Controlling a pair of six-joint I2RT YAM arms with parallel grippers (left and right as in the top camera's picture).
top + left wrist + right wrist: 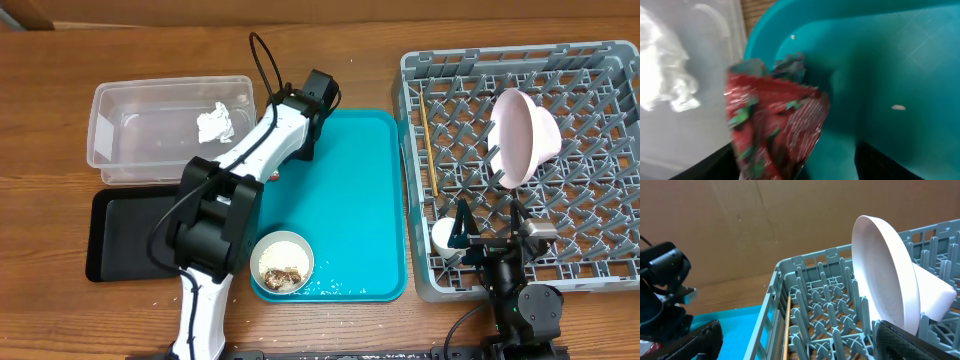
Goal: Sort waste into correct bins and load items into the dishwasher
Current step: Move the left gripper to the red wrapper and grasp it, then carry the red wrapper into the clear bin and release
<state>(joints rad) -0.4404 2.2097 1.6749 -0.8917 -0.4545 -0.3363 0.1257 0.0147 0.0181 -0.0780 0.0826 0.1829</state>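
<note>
The crumpled red wrapper (772,127) lies at the left rim of the teal tray (350,200), next to the clear tub (110,140). My left gripper (790,162) is open around the wrapper, its fingers wide apart; in the overhead view it (277,172) is at the tray's left edge. The white napkin (215,123) lies in the tub. A small white bowl (282,262) with brown scraps sits at the tray's front. The grey rack (610,265) holds the pink-lined bowl (522,135) and a chopstick (428,150). My right gripper (800,345) is open and empty over the rack's front. The large plate stands in the rack.
The black tray (125,235) lies at the front left, below the tub. Loose rice grains (330,285) are near the teal tray's back left corner. A small white round dish (444,235) sits in the rack's front left corner, beside my right gripper (488,232).
</note>
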